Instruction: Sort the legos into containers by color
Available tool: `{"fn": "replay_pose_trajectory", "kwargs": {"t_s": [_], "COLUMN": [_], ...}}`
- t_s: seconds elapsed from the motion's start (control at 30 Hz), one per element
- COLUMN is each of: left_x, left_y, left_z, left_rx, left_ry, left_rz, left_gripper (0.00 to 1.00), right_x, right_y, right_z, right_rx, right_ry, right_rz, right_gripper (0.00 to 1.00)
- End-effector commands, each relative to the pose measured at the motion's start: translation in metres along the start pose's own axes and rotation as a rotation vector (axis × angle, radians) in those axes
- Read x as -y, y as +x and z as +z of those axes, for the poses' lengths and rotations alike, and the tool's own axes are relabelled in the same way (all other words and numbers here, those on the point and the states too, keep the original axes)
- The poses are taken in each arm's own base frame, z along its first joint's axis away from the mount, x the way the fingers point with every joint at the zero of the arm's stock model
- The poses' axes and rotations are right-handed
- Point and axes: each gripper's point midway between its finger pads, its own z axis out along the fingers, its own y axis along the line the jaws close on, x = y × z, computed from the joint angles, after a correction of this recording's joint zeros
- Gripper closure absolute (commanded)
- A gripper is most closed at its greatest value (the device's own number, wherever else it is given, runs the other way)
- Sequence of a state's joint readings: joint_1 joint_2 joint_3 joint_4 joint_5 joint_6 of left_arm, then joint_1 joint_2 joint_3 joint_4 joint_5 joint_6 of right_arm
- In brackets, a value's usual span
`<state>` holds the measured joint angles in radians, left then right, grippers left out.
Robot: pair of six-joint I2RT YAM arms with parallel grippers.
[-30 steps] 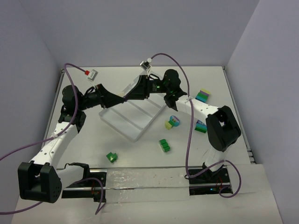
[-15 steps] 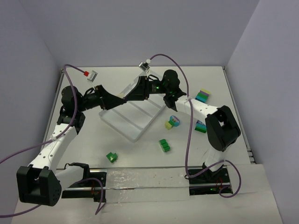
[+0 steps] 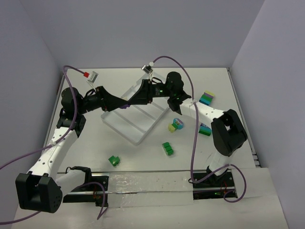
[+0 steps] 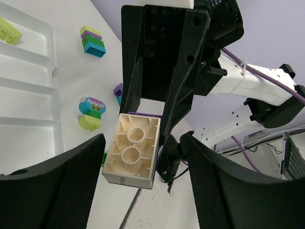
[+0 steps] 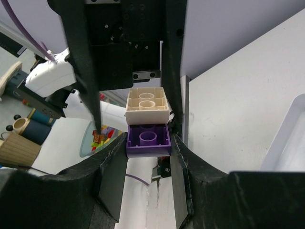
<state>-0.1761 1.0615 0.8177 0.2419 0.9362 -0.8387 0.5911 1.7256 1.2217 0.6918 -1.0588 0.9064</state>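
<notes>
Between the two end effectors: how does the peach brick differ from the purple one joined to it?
Colour: the peach brick is pale cream, the purple brick deep violet. Grip: the right end effector clamps the purple brick; the peach brick sits untouched between the left end effector's open fingers, a gap on each side. Shared: similar width, pressed together, held off the table.

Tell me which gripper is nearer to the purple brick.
Right. The right gripper is shut on the purple brick. The left gripper is open around the cream brick attached to it, one brick farther away.
</notes>
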Motion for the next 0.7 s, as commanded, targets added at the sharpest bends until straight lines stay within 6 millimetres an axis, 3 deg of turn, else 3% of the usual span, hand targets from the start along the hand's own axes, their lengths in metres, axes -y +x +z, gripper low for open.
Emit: {"fn": "replay_pose_trajectory", "kwargs": {"t_s": [0.0, 0.33, 0.4, 0.53, 0.67], "left_x": [0.016, 0.012, 0.013, 0.013, 0.011], "left_y": [-0.016, -0.018, -0.018, -0.02, -0.021], "left_z": [0.002, 0.002, 0.001, 0.0, 0.001], "left_rx": [0.035, 0.04, 0.037, 0.041, 0.045], "left_ry": [0.039, 0.025, 0.024, 0.025, 0.036], "left_rz": [0.056, 0.049, 0.057, 0.057, 0.04], "left_gripper": [0.34, 0.94, 1.0, 1.0, 1.0], "right_x": [-0.021, -0.013, -0.003, 0.033, 0.065], "right_y": [-0.007, 0.004, 0.016, 0.043, 0.053], "right_z": [-0.004, -0.007, -0.011, -0.025, -0.041], "right_rx": [0.011, -0.023, -0.057, -0.143, -0.183], "right_ry": [-0.021, -0.012, 0.007, 0.197, 0.388], "right_rz": [-0.078, -0.071, -0.108, -0.077, -0.095], "right_gripper": [1.0, 1.0, 1.0, 1.0, 1.0]}}
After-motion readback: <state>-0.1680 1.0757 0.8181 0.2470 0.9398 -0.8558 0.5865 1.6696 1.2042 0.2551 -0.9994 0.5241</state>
